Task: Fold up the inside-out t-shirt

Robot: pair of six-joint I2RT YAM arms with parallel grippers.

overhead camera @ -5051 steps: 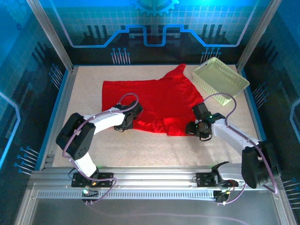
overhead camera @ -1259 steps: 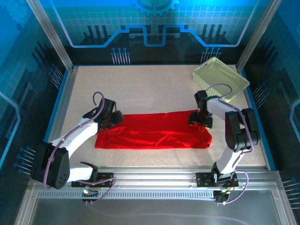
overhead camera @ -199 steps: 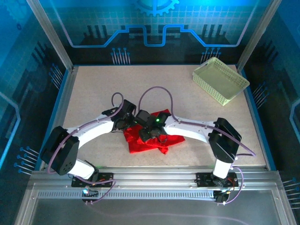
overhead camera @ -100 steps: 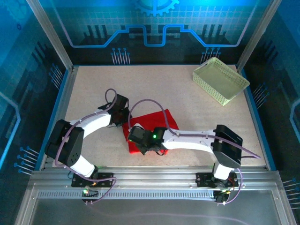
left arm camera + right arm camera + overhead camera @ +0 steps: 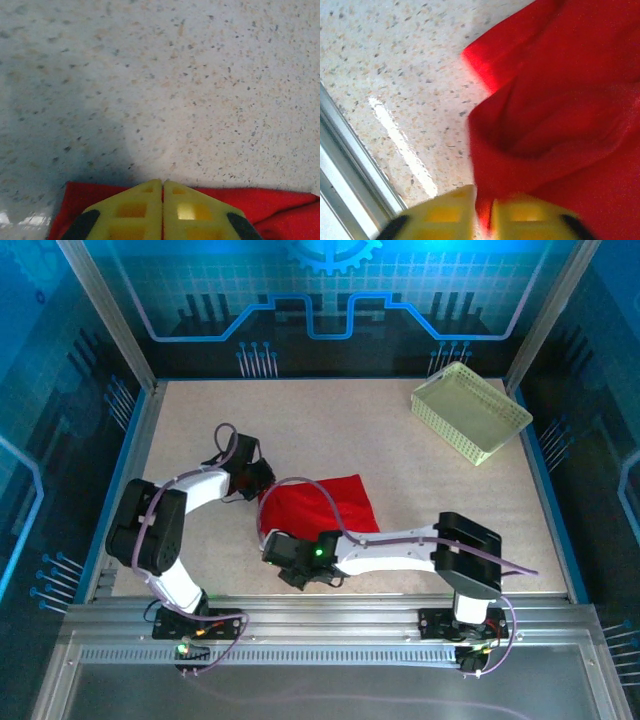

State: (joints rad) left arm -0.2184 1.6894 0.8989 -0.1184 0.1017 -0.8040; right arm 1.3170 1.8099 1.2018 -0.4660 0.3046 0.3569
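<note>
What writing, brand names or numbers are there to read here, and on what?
None can be read.
The t-shirt and basket are plain.
The back wall carries a gear and line pattern, no letters.
Any marks on the arms are too small to make out.

The table (image 5: 330, 430) lies open across its far half. The basket (image 5: 470, 412) blocks the far right corner; the t-shirt (image 5: 325, 505) and the right arm (image 5: 390, 548) bar the near middle.

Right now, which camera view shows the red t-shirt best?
Top external: nearly the whole folded t-shirt is in sight. The left wrist view catches one red edge; the right wrist view, close rumpled folds.
</note>
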